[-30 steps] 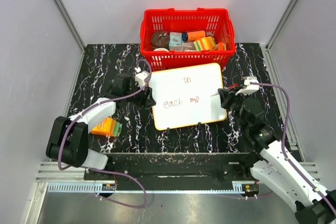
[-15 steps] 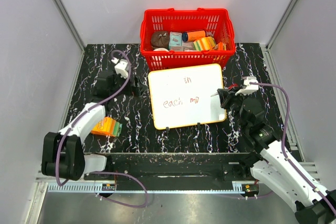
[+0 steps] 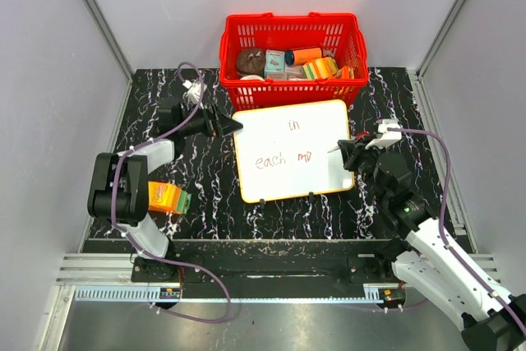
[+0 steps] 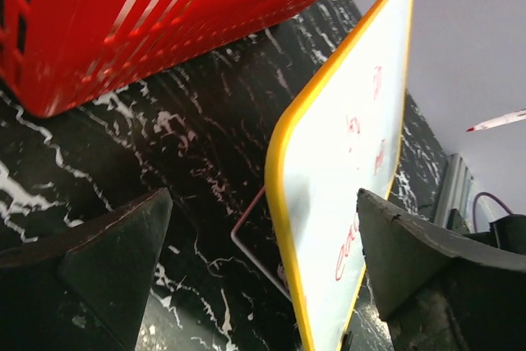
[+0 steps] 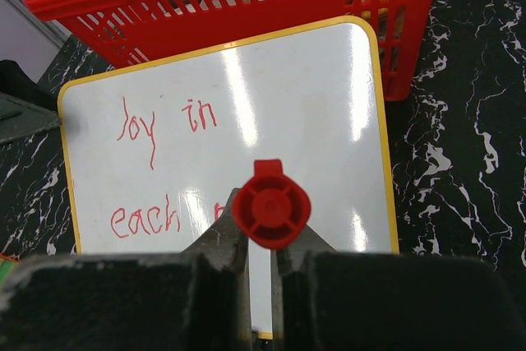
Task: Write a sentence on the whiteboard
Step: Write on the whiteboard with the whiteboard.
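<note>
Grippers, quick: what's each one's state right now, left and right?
Left gripper: open, gripping nothing, jaws either side of the whiteboard corner.
Right gripper: shut on the red marker.

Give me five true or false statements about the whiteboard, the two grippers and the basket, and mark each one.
1. The right gripper is shut on a red marker. True.
2. The left gripper is clamped on the whiteboard. False: its jaws stand open, with the board's yellow edge between them.
3. The red basket is empty. False: it holds several items.
4. The sentence on the whiteboard is written in red. True.
5. The orange box lies on the whiteboard. False: it lies on the table by the left arm, apart from the board.
</note>
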You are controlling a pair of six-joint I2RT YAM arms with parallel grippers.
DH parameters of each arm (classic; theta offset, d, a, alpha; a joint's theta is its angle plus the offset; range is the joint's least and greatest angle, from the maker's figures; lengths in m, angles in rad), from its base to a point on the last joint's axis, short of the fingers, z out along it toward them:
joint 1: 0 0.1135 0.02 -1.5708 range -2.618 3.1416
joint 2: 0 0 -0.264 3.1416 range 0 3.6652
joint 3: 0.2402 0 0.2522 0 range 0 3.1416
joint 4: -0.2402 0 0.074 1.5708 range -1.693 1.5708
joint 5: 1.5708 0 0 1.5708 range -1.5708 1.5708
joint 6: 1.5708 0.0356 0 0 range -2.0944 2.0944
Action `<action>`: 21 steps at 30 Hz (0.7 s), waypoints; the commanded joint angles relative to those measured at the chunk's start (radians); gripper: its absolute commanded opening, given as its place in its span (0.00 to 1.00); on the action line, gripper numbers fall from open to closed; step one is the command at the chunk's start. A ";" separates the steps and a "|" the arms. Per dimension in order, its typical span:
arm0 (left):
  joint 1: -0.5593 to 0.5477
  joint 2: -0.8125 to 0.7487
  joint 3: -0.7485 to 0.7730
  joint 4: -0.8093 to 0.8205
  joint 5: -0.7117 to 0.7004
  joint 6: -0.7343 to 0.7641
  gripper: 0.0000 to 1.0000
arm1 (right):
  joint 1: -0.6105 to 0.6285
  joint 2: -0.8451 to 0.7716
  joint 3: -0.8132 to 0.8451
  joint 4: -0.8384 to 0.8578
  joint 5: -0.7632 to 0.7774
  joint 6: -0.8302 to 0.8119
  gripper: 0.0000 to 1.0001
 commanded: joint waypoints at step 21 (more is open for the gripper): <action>-0.009 0.278 0.235 0.316 0.361 -0.164 0.03 | -0.006 0.074 0.025 0.068 -0.065 -0.015 0.00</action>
